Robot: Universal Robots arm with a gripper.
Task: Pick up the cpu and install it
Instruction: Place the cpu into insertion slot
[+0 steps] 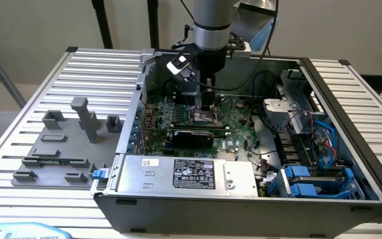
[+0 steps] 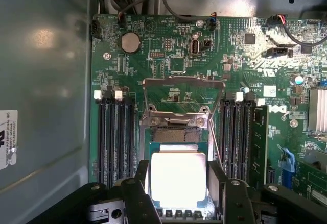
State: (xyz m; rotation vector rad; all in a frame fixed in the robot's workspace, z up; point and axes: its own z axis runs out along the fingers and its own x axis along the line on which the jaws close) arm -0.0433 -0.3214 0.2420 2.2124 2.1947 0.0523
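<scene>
We see the gripper point(image 1: 207, 105) down inside the computer case point(image 1: 244, 215), over the middle of the motherboard point(image 2: 168, 45). It is clamped on the cpu point(image 2: 178, 177), fingers point(image 2: 139, 188) against two opposite edges. The cpu is level over the socket point(image 2: 173, 133), between the memory slot banks point(image 2: 115, 132). We can't tell if it is seated or just above. The load plate point(image 2: 183, 87) is raised. A grey tray point(image 1: 51, 149) lies outside the case, on the exterior view's left.

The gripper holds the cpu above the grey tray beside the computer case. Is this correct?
Not quite. The gripper holds the cpu inside the computer case, above the motherboard socket, not above the grey tray; the exterior view shows this.
</scene>
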